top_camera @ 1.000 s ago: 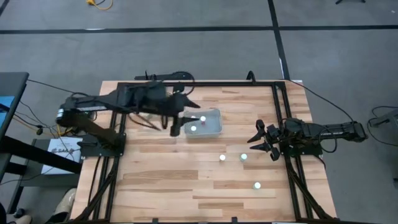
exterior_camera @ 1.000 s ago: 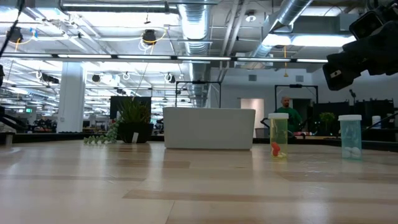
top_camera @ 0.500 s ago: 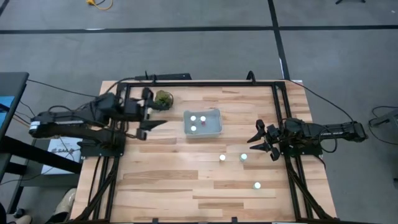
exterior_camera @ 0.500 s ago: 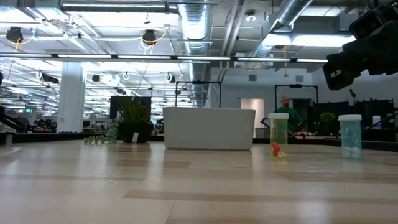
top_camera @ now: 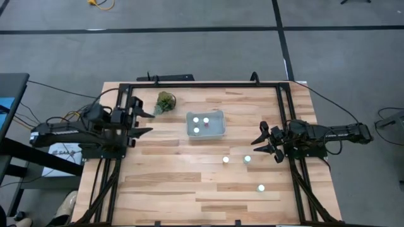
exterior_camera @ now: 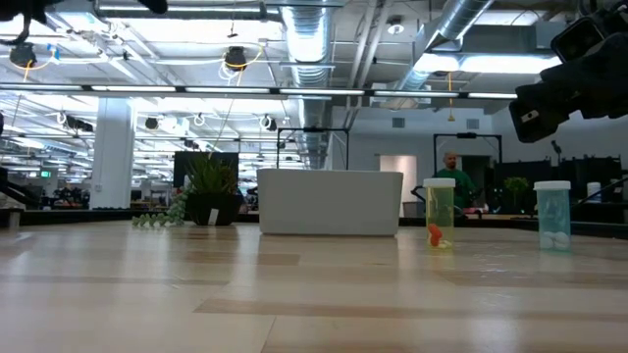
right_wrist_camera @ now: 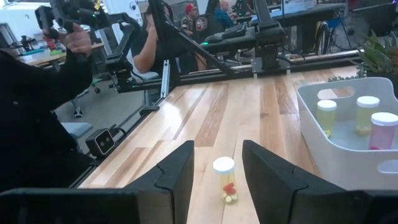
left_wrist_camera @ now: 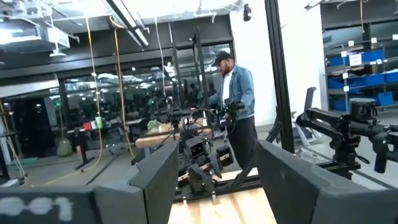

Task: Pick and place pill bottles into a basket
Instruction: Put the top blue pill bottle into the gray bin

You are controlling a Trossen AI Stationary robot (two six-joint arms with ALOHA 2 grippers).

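So the basket (top_camera: 206,124) sits a bit above the middle of the table (top_camera: 189,183) with three pill bottles already in it, and you can see their caps poking up in the right wrist view (right_wrist_camera: 368,115). Three more bottles are still out on the wood: one at roughly 5 o'clock from the basket (top_camera: 225,160), one just to the right of that (top_camera: 247,159), and a third further down toward 5 o'clock (top_camera: 261,188).

The right gripper (top_camera: 261,142) is parked at the table's 3 o'clock edge, fingers partly open, nothing in them. The left gripper (top_camera: 146,122) is over at 9 o'clock, also partly open and empty. A green potted plant stands at 10 o'clock from the basket.
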